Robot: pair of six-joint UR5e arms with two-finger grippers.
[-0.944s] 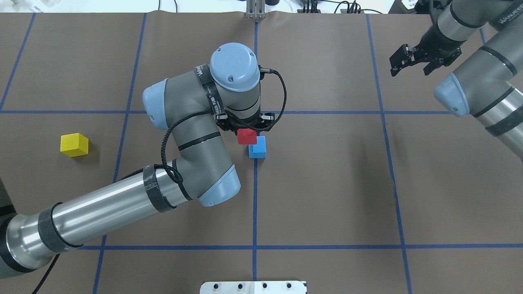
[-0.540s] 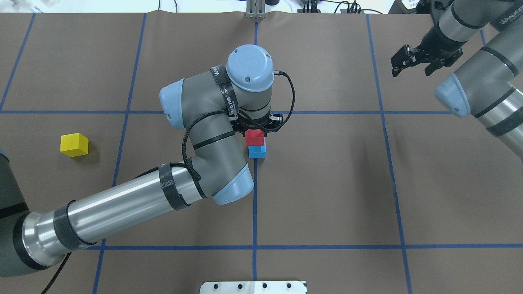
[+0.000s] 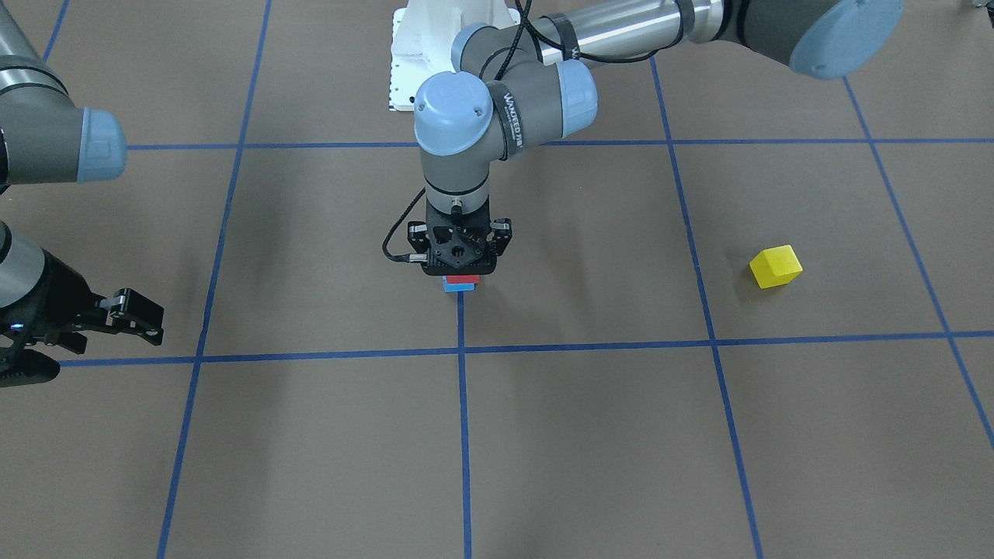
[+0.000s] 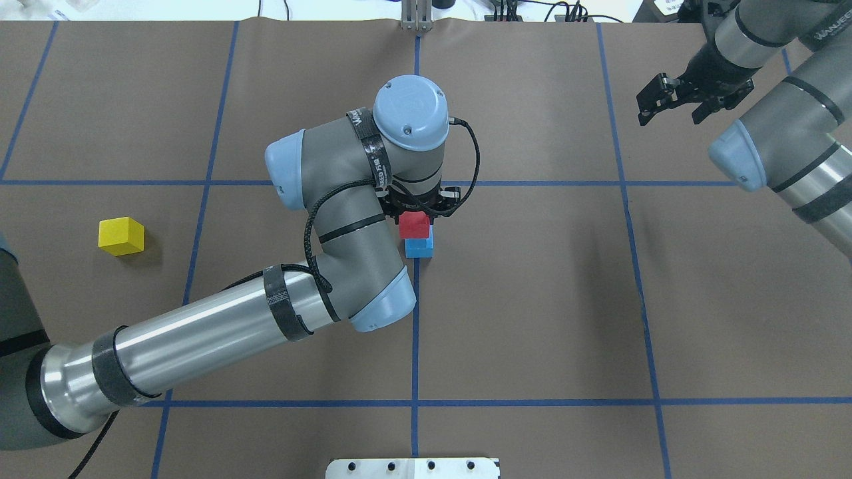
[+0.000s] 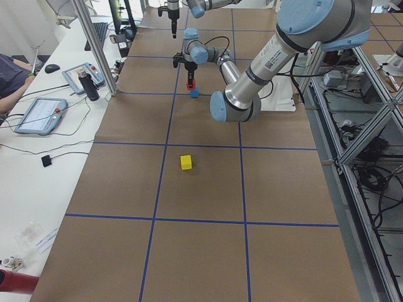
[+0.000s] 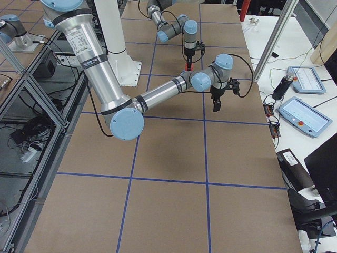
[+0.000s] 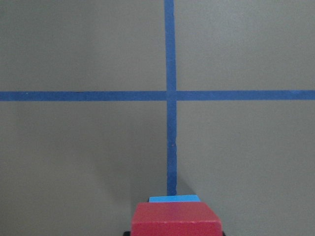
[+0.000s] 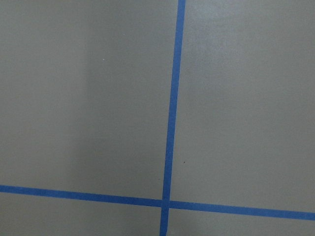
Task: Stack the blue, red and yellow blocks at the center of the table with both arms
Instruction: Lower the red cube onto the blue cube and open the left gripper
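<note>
Left pincer (image 4: 416, 218) pinches the red block (image 4: 414, 226) squarely over the blue block (image 4: 419, 248) at the surface's centre, so release looks next, then the yellow block (image 4: 121, 236) by the left edge; right pincer (image 4: 669, 113) hangs spread near the far-right corner.

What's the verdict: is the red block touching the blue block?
Cannot tell. The overhead view shows the red block overlapping the blue block, but no view shows contact or a gap plainly.

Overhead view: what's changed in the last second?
The left gripper carried the red block slightly rightward in that view, over the blue block, still gripping it. The right gripper barely shifted and stays open. The yellow block and the blue block stayed put.
</note>
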